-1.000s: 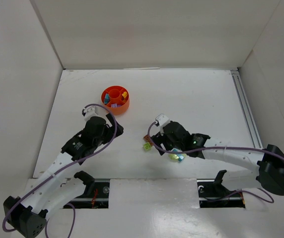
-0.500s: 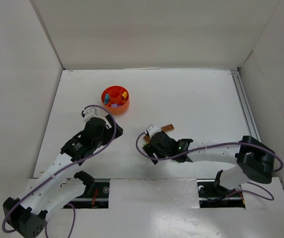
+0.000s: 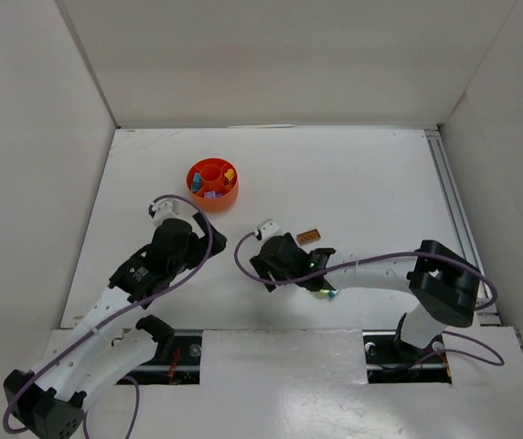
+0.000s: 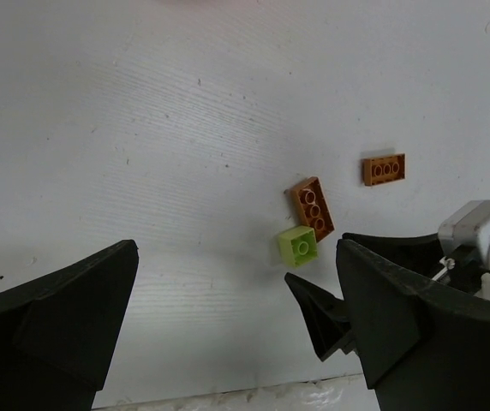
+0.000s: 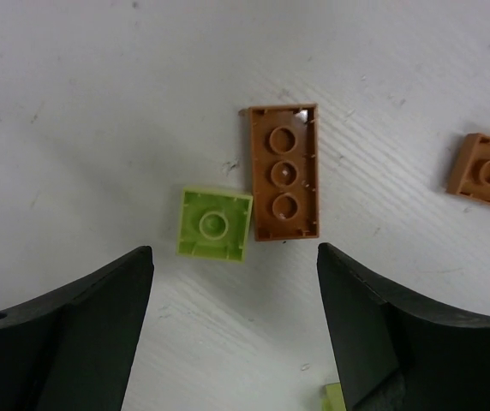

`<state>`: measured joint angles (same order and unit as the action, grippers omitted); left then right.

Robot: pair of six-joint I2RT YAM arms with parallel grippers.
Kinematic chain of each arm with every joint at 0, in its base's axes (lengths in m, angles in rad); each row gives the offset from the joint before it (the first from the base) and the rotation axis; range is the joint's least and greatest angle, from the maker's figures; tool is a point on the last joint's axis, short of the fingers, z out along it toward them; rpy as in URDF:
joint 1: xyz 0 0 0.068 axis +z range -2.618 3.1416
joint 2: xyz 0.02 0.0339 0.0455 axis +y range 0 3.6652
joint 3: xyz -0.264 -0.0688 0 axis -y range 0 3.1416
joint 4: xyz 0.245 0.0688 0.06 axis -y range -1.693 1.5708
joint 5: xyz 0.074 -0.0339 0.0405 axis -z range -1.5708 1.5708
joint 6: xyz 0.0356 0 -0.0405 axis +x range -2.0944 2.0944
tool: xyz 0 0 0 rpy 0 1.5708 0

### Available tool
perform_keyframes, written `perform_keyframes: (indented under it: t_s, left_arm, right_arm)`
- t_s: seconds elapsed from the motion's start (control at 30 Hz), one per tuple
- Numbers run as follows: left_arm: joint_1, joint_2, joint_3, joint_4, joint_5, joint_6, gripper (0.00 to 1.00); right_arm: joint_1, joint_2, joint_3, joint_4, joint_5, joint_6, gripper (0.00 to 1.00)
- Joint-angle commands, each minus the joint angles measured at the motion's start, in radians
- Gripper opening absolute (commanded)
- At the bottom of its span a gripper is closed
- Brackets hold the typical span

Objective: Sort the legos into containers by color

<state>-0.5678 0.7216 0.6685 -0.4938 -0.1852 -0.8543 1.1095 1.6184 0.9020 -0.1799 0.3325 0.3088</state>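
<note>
Right gripper: jaws apart, empty, poised over small lime green square plastic brick, which lies underside up.
Adjoining: brown oblong plastic brick, at the lime brick's corner, touching or nearly so.
Risk: the fingers may pinch both colours together or shove the lime piece aside.
Second brown brick: apart.
Left gripper: wide apart, empty.
Round orange-red divided plastic dish: well apart and part-filled. A tiny brick could slip on the carry.

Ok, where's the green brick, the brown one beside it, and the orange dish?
green brick [image 5: 215, 224], right wrist view, on its middle stud.
brown brick [image 5: 283, 184], right wrist view, on its middle circle.
orange dish [image 3: 214, 203], top view, on its near outer wall.
</note>
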Motion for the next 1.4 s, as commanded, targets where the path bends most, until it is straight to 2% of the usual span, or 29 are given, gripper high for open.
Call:
perform_keyframes:
  t_s: [0.0, 0.13, 0.33, 0.57, 0.7, 1.0, 1.2, 1.37]
  left_arm:
    - [-0.003, -0.013, -0.01, 0.035, 0.006, 0.012, 1.0]
    - [-0.003, -0.013, -0.01, 0.035, 0.006, 0.012, 1.0]
    - [-0.003, -0.022, -0.01, 0.035, -0.003, 0.012, 1.0]
    - [-0.003, -0.042, -0.01, 0.026, -0.013, 0.012, 1.0]
    - [-0.003, -0.042, -0.01, 0.026, -0.025, 0.0, 1.0]
    - [-0.003, -0.06, -0.01, 0.026, -0.036, 0.0, 1.0]
    - [-0.003, -0.06, -0.01, 0.017, -0.036, 0.0, 1.0]
    - [-0.003, -0.06, -0.01, 0.017, -0.036, -0.009, 1.0]
  right_arm:
    - [0.004, -0.023, 0.092, 0.008, 0.128, 0.026, 0.82]
    - [0.004, 0.056, 0.185, -0.053, 0.204, 0.006, 0.83]
    - [-0.032, 0.136, 0.245, -0.043, 0.217, -0.004, 0.83]
    - [-0.134, 0.184, 0.247, 0.016, 0.06, -0.046, 0.78]
    - [-0.134, 0.196, 0.224, 0.034, 0.014, -0.071, 0.74]
    - [-0.134, 0.205, 0.16, 0.091, -0.11, -0.099, 0.73]
    - [-0.134, 0.216, 0.141, 0.091, -0.108, -0.099, 0.62]
    - [-0.134, 0.207, 0.12, 0.091, -0.058, -0.088, 0.43]
